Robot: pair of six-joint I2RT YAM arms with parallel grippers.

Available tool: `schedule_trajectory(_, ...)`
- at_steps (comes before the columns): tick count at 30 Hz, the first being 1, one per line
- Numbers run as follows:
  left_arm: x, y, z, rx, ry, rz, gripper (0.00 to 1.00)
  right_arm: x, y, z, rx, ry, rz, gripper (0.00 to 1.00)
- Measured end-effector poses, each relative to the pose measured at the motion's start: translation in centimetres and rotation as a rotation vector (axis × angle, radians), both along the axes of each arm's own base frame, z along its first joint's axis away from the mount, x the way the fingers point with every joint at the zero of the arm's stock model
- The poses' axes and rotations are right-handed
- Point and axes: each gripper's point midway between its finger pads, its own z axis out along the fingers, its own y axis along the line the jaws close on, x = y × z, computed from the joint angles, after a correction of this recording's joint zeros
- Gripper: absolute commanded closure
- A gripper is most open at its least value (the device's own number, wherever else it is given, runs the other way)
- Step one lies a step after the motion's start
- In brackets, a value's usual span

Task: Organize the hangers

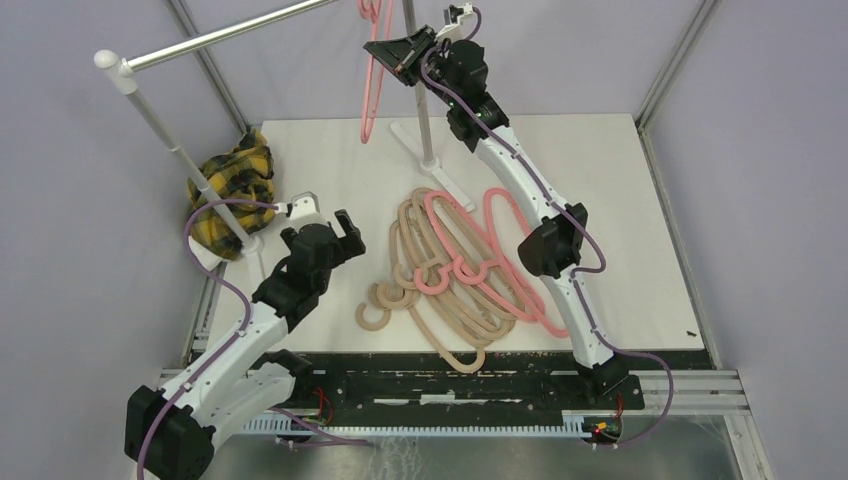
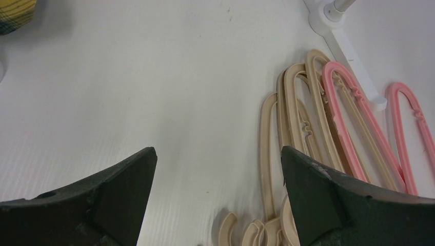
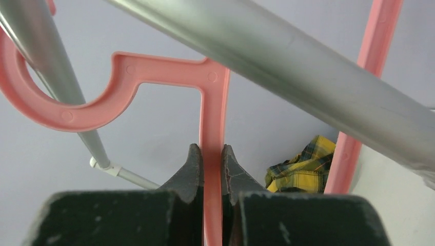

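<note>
Lilac walls, white counter (image 1: 640, 210), metal rack (image 1: 428, 120) at the back.

Right gripper (image 3: 210, 154): raised beside the rail (image 3: 287, 56), jaws pinched on the flat shoulder arm of a salmon-pink hanger (image 3: 213, 102), beside its neck. Cannot tell whether the hook is seated on the rail.

Left gripper (image 2: 218, 159): spread wide, empty, low over bare counter, just beside the pile of hangers (image 1: 455, 275), beige and pink, overlapping mid-counter.

Judgement: thin moulded plastic, so light, stiff and probably smooth enough to swivel in a narrow pinch. The neck under the hook looks the steadiest hold. In the pile, take an exposed shoulder loop, as interlocked hooks may drag neighbours.

Plaid cloth (image 1: 235, 185) by the rack's left foot.
</note>
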Motion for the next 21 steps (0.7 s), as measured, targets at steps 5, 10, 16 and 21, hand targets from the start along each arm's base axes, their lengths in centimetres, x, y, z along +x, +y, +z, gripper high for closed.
schedule_trajectory(5,0.0,-0.3,0.0,-0.006,0.003,-0.014,0.03,1.1,-1.0,-0.1,0.027,0.018,-0.023,0.83)
schedule_trajectory(10,0.0,-0.3,0.0,-0.007,0.003,-0.015,0.03,1.2,-1.7,-0.2,0.041,0.041,-0.022,0.48)
schedule_trajectory(16,0.0,-0.3,0.0,-0.008,0.003,-0.017,0.03,1.1,-2.5,-2.6,-0.005,0.099,-0.024,0.16)
schedule_trajectory(21,0.0,-0.4,-0.1,-0.007,0.004,-0.018,0.03,-0.7,-4.2,-3.3,-0.083,0.097,-0.051,0.12)
